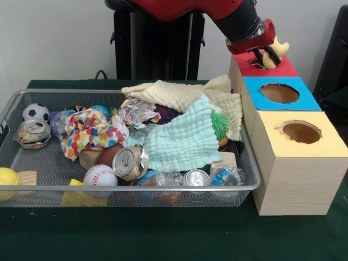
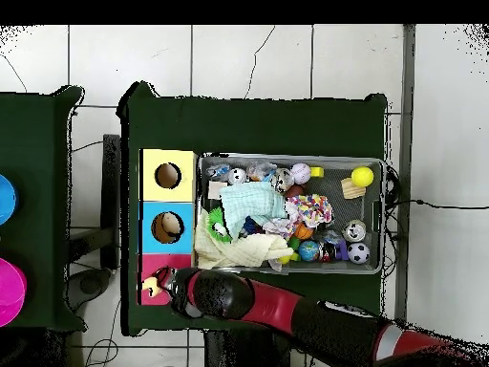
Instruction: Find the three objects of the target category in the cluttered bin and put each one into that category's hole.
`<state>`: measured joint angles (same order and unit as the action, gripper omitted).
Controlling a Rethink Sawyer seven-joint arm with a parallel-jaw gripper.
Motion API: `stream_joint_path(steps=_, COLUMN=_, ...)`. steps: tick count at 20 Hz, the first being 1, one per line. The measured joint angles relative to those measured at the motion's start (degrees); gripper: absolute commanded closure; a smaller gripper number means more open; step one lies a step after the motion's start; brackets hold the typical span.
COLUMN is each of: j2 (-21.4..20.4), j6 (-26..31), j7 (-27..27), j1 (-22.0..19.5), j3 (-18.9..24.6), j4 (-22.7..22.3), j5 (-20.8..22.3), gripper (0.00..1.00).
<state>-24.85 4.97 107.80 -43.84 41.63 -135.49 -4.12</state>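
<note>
At the table's right end, front view: a wooden box [image 1: 298, 179] stands just beside the wire bin's short side.
Box top: three paper surrounds in a row; yellow hole [image 1: 300, 132] nearest the camera, blue hole [image 1: 279, 93] in the middle, red surround [image 1: 283, 68] farthest.
Bin: silver mesh basket [image 1: 136, 188] on a dark green table cover [image 1: 163, 234]; its rounded rim touches or nearly touches the box wall.
Bin contents: pale yellow cloth [image 1: 179, 92] and mint cloth [image 1: 185, 138] heaped at the box end, the yellow one draped over the rim; confetti-print wrapper [image 1: 89, 133], crushed can [image 1: 130, 162], baseball [image 1: 100, 176], soccer ball [image 1: 36, 112] and yellow ball [image 1: 7, 177] toward the open end.
Open room: bare mesh floor shows mainly at the bin's end away from the box; green cover is free in front of the bin.
Arm: red and black, entering from the top of the front view and reaching over the box's red end.
Gripper [image 1: 264, 58]: directly above the red surround, hiding its hole; fingers clamped on a pale tan ginger root [image 1: 273, 53], which hangs over the red paper.
Overhead check: gripper [image 2: 159, 283] and ginger root lie over the red section.
Room: white wall behind; pale tiled floor [image 2: 287, 57] around the table.
</note>
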Motion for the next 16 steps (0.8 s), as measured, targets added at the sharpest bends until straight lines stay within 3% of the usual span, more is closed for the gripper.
stream_joint_path(steps=16, j2=-2.66, j6=2.24, j7=0.00, j1=0.00, j3=0.00, j4=-0.03, j5=0.02, gripper=1.00)
